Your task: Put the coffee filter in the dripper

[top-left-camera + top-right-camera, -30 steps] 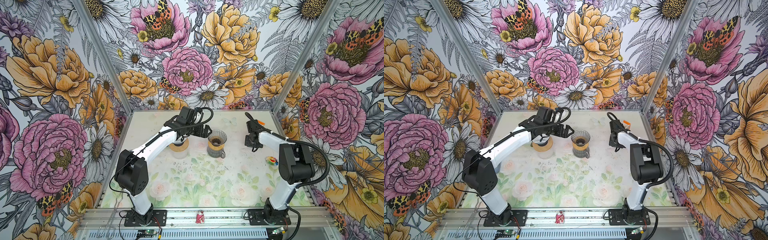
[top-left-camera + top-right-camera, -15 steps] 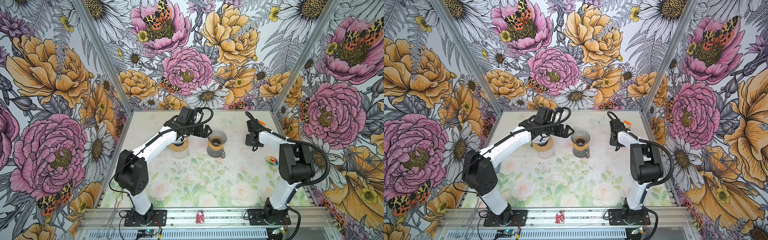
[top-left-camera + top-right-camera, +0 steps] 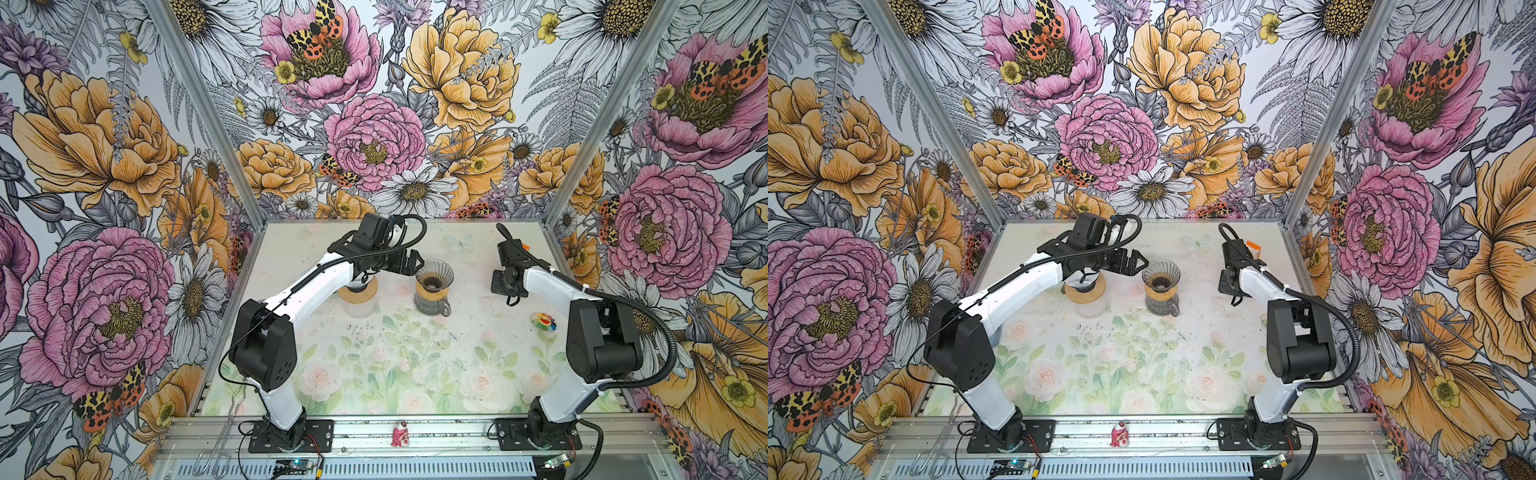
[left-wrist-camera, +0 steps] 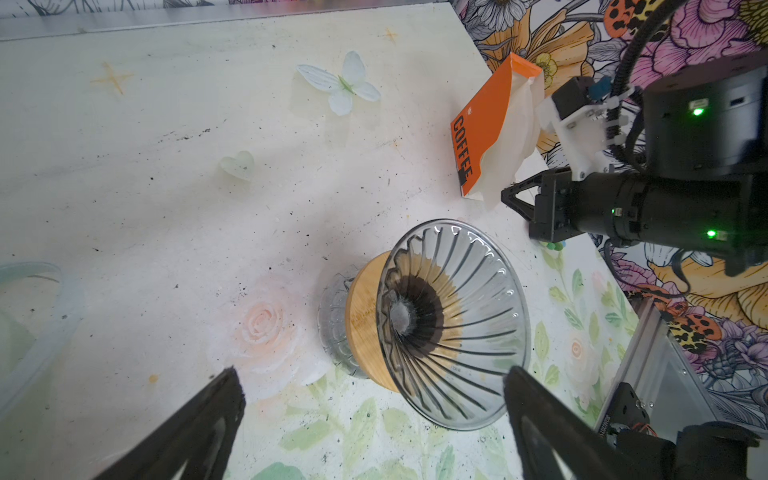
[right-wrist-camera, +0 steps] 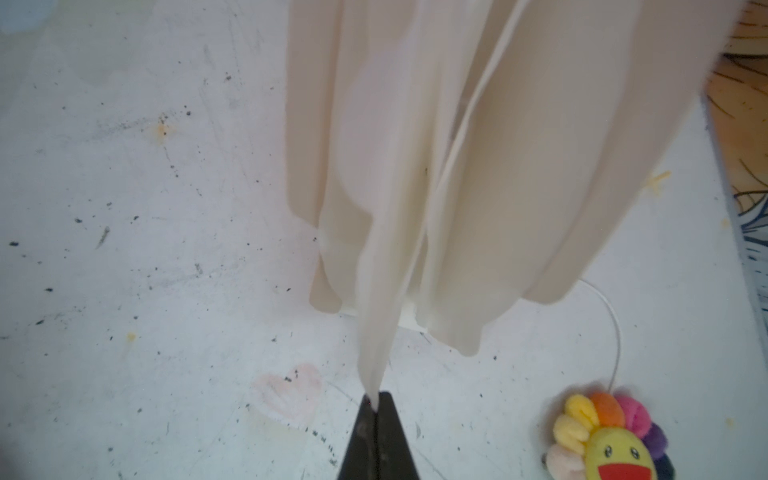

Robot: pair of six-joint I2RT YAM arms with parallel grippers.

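Right hand: jaws are pressed together and pinch the edge of one cream coffee filter. This sheet is drawn out toward the fingertips. The rest of it is between the other filters of the filter pack, an orange pack w/ the word "COFFEE", which stands on the tabletop. In the left wrist view the black tip of this hand touches the white paper at the pack's corner. So the filter is at the pack, not yet in the dripper. In a top view only a bit of orange shows behind the right arm, at approx. 2 o'clock from the dripper and well apart from it.

Left hand: jaws are spread wide and hold nothing. It hangs above the tabletop just beside the dripper, at approx. 10 o'clock from it in both top views.

The dripper is a ribbed clear glass cone w/ a dark ring near its bottom. It sits upright on a glass server w/ a wood collar. A second carafe, also w/ a wood collar, is at 9 o'clock from the dripper, partly under the left arm. A plush flower toy lies at approx. 4 o'clock from the dripper, near the right arm.

Vs. 1 sec ago: in the top views the left arm, the dripper, the carafe and the toy are at nearly the same places, but the right arm's elbow is lower and further right. A change at the right fingertips is too small to see there.
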